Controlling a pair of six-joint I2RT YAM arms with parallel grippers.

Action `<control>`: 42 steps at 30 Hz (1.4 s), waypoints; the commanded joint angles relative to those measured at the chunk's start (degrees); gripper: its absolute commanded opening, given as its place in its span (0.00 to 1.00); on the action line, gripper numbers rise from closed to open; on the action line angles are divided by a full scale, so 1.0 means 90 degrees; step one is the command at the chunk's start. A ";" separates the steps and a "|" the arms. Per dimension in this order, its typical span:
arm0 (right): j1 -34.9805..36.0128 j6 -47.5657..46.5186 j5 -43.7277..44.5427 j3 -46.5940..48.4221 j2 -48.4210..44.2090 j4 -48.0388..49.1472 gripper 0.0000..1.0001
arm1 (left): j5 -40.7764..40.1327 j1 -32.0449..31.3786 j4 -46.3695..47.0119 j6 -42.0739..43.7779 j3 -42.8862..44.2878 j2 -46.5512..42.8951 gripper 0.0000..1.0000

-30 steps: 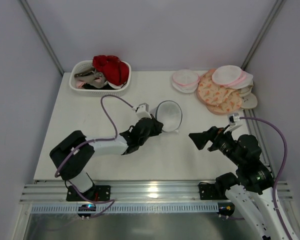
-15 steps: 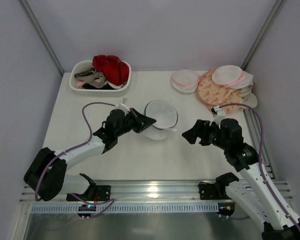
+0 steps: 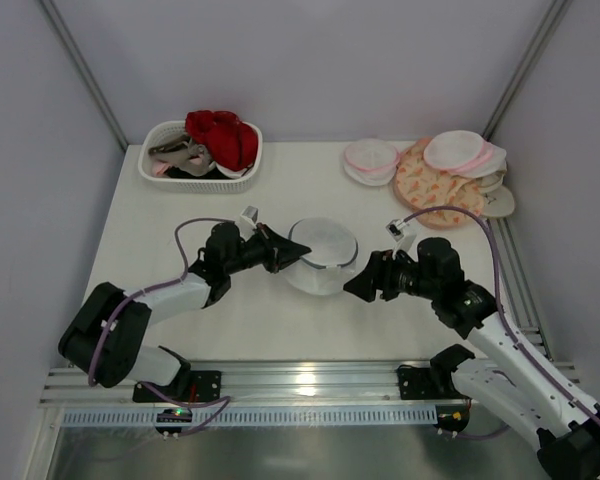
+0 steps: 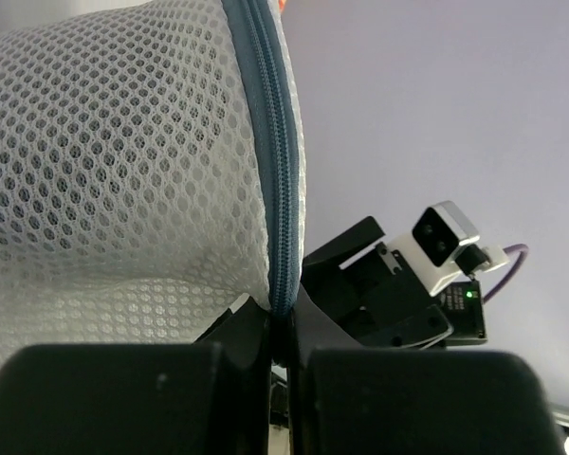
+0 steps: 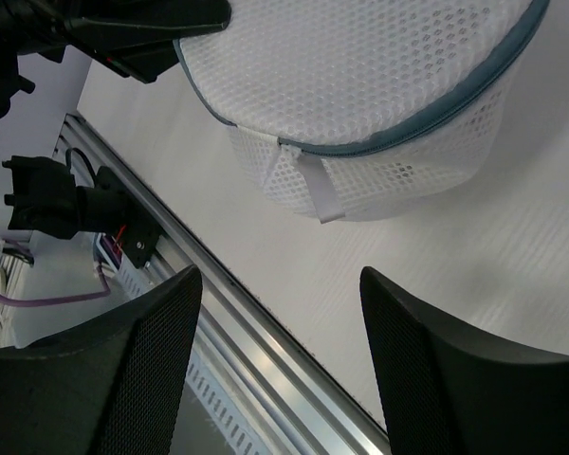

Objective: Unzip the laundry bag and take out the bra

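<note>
The laundry bag (image 3: 323, 254), a round white mesh pouch with a dark grey zipper rim, hangs above the table's middle. My left gripper (image 3: 298, 250) is shut on its rim at the left side; in the left wrist view the zipper rim (image 4: 277, 190) runs down into the closed gripper (image 4: 283, 327). My right gripper (image 3: 352, 287) is open and empty just right of the bag. In the right wrist view the bag (image 5: 360, 85) shows with a white tab (image 5: 318, 194) hanging from the rim, beyond the open fingers (image 5: 142, 370). The bra is hidden.
A white basket (image 3: 160, 172) with a red garment (image 3: 223, 135) and a grey-pink garment (image 3: 176, 153) stands at the back left. Pink-rimmed white pouches (image 3: 370, 158) and peach patterned pouches (image 3: 432, 185) lie at the back right. The table's front rail (image 3: 300, 378) runs below the arms.
The left gripper has lifted the bag a little higher while holding its rim. The right arm has moved left, up to the bag's right side.
</note>
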 commanded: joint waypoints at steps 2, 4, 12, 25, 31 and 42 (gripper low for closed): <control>0.0375 0.0212 0.0161 -0.0171 0.0320 0.0879 0.69 | 0.0343 0.0015 0.1353 -0.0680 -0.0099 0.0138 0.00; 0.0483 0.0271 0.0288 -0.0230 0.0477 0.1045 0.69 | 0.0334 0.0015 0.1394 -0.0710 -0.0109 0.0139 0.00; 0.0620 0.0476 0.1273 -0.0357 0.0741 0.2198 0.59 | 0.0285 0.0005 0.1042 -0.0652 -0.0197 -0.0066 0.00; 0.0855 0.0877 0.1197 -0.0308 0.1571 0.3488 0.36 | 0.0128 -0.0014 0.1101 -0.0740 -0.0354 -0.0096 0.00; 0.0884 0.0809 0.1227 -0.0308 0.1386 0.3263 0.32 | 0.0089 -0.0015 0.1189 -0.0808 -0.0373 -0.0067 0.00; 0.1011 0.0740 0.1333 -0.0425 0.1386 0.3136 0.45 | 0.0089 -0.0015 0.1667 -0.1062 -0.0432 0.0109 0.00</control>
